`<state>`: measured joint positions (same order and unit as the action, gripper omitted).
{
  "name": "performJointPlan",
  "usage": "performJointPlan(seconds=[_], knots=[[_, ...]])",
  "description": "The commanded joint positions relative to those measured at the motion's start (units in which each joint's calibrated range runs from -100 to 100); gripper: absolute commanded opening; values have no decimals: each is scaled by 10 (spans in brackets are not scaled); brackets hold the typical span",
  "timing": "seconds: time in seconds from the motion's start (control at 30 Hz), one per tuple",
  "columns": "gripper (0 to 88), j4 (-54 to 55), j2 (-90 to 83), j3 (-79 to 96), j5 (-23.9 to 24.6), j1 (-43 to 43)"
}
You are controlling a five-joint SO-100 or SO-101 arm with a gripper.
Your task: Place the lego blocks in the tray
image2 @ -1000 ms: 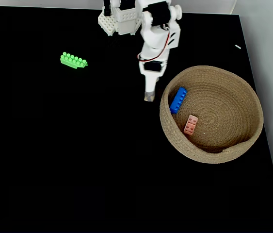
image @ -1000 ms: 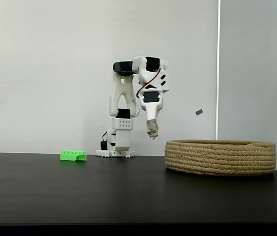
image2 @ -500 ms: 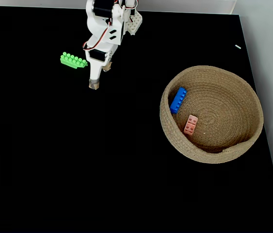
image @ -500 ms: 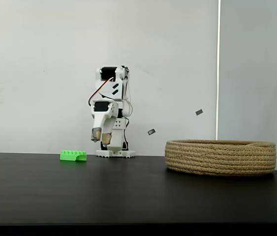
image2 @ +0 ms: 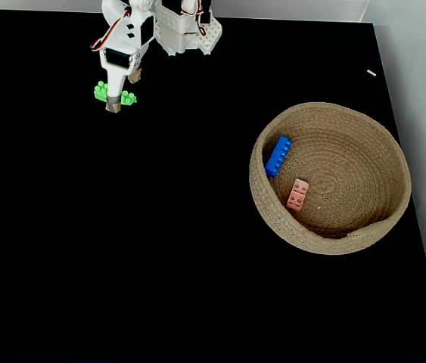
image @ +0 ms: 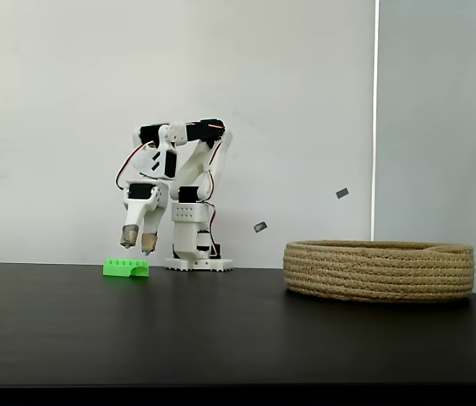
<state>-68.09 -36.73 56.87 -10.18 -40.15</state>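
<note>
I've swung the gripper (image2: 122,91) over from beside the coiled-straw round tray (image2: 388,215) to the bright green studded brick (image2: 127,97) at upper left; jaws parted, empty. I'd descend squarely, straddling its narrow width.

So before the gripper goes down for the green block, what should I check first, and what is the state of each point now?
1. Gripper above the green block, not touching: ok, a gap shows in the side fixed view.
2. Jaws open enough to straddle the block: ok, the two fingertips stand apart.
3. Gripper centred over the block: cannot tell; seen from above, the arm covers the block's middle.
4. Blue block and pink block already in the basket: ok.
5. Room left in the basket: ok.
</note>
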Motion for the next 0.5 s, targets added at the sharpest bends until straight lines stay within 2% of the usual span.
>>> performJointPlan(seconds=[0.0,0.47], knots=[[340,17,-21,15,-27,-34],[337,127,10,73,-42,-62]])
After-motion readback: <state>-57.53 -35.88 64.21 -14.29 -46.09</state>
